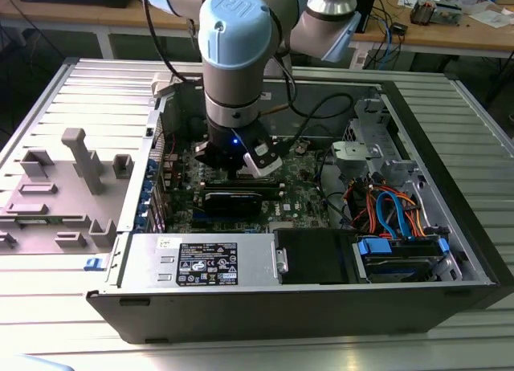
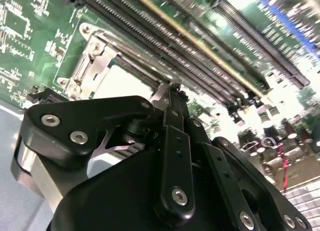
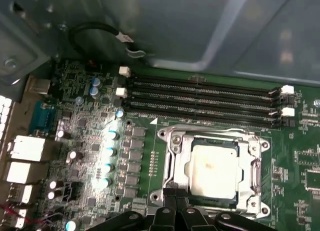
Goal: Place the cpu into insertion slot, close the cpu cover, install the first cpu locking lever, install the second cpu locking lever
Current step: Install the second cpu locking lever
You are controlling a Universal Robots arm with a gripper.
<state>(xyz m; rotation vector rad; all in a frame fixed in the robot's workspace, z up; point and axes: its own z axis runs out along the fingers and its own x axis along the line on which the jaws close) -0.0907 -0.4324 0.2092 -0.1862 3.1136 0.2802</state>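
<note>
Hanging low inside the open computer case point(image 1: 450, 226), my claw point(image 3: 169, 195) has its two black fingers point(image 2: 172, 108) pressed together, with nothing between them. Their tips sit right at the edge of the cpu cover point(image 3: 255, 171). That cover lies shut over the cpu point(image 3: 212, 167), which rests in the insertion slot point(image 3: 172, 141) beside the long black memory slots point(image 3: 200, 98).

The arm point(image 1: 233, 46) is held upright — wrist pointed straight down — and the gripper's point(image 3: 170, 195) fingers point(image 2: 172, 103) are pressed together, nothing gripped.
</note>
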